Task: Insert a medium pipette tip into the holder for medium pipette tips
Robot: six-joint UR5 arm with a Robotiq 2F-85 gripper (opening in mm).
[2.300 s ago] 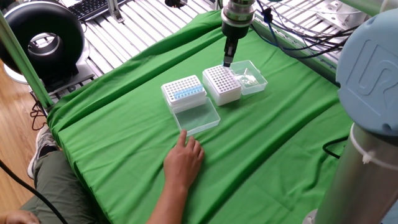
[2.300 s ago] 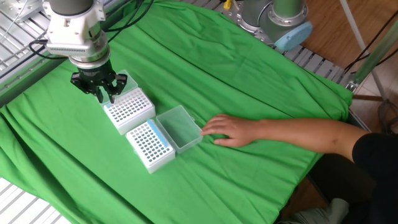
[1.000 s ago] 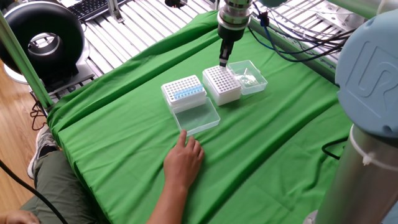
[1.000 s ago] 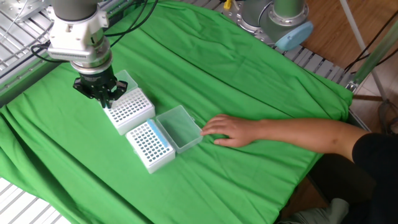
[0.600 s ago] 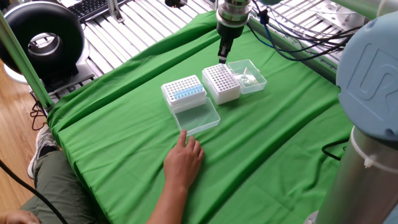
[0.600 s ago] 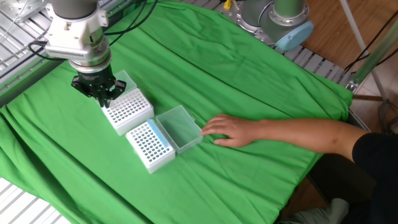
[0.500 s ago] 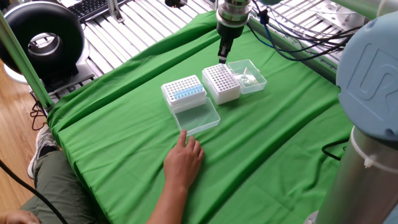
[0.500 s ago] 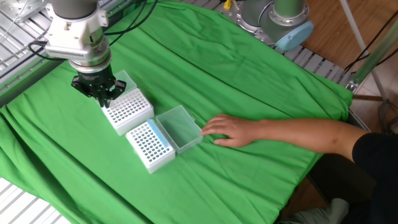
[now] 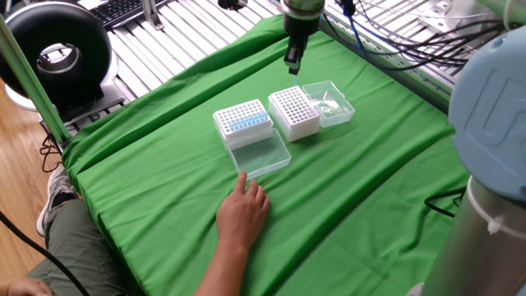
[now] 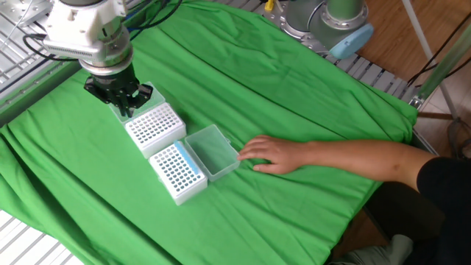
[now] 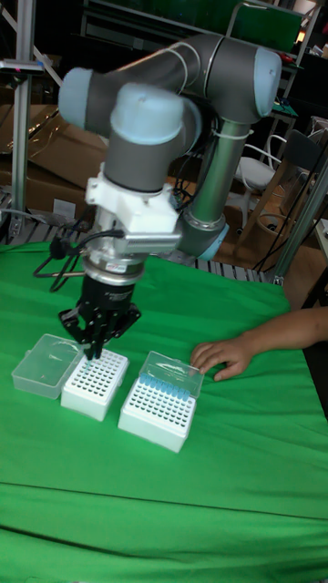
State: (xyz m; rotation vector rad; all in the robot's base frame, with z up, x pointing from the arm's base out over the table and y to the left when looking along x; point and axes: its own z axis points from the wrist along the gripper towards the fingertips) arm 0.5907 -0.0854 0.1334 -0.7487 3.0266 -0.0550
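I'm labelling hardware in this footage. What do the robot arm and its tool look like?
The arm is built of grey tubes with pale blue caps on rounded joints. A white boxy block sits at the wrist, with black cables looping off it. Below it, the tool is black, with slim dark fingers. No markings are readable on it.

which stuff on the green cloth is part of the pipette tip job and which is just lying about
Job:
- robot gripper
- white tip holder with open holes
- clear plastic tray of loose tips

Lying about:
- white tip box holding blue tips
- empty clear lid
- person's hand
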